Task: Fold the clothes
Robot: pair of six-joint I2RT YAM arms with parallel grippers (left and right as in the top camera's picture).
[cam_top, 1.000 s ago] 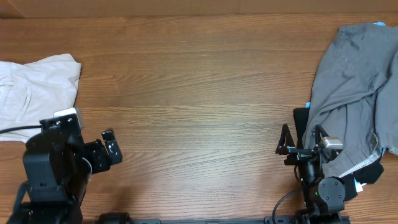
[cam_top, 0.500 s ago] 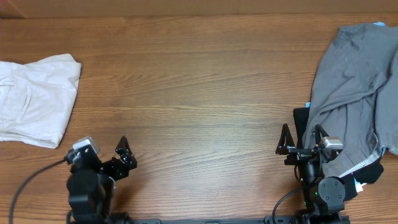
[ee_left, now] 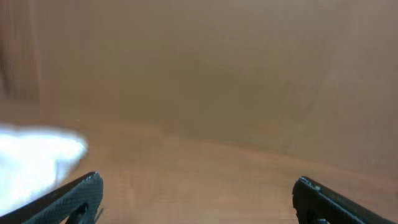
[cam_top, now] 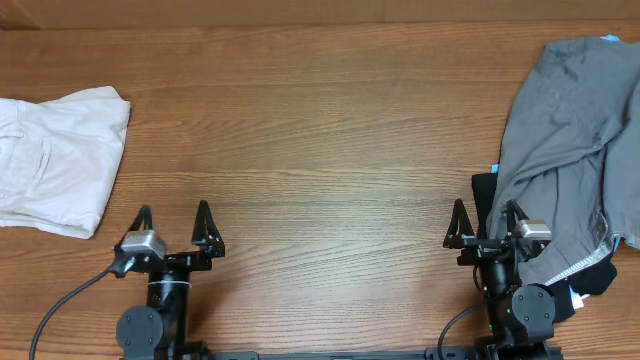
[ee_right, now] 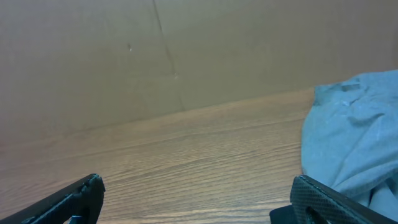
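wooden table (cam_top: 320, 150) — beige shorts (cam_top: 55, 160) lie forward-left of my left gripper (cam_top: 172, 218), the nearer arm — both jaws released, empty.

The pale beige shorts (cam_top: 55, 160) lie folded into a flat, slightly rumpled bundle at nine o'clock on the counter (cam_top: 320, 150), their left part out of frame.
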